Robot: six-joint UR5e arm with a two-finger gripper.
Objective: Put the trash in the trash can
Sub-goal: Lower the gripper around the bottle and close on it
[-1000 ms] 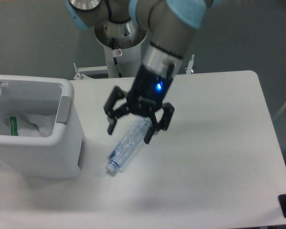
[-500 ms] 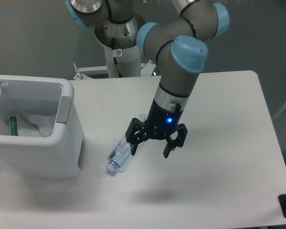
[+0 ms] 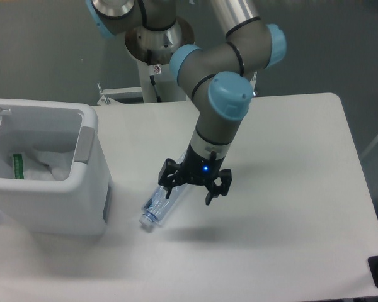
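gripper [image 3: 189,190] jaws spread wide, empty | bottle [image 3: 162,202] lies at its 8 o'clock, under left finger | long axis runs 1–7 o'clock | trash can [image 3: 82,189] at 9

There was one trash can [image 3: 82,189], white with a grey panel on its side. Two pieces of trash were in view: one crumpled wrapper [image 3: 41,165] with a green label, inside the can, and one crushed clear bottle [image 3: 159,206] lying on the one white tabletop [image 3: 290,189]. One robot arm [image 3: 223,94] was present, carrying one gripper [image 3: 190,190] with two fingers and one small blue light.
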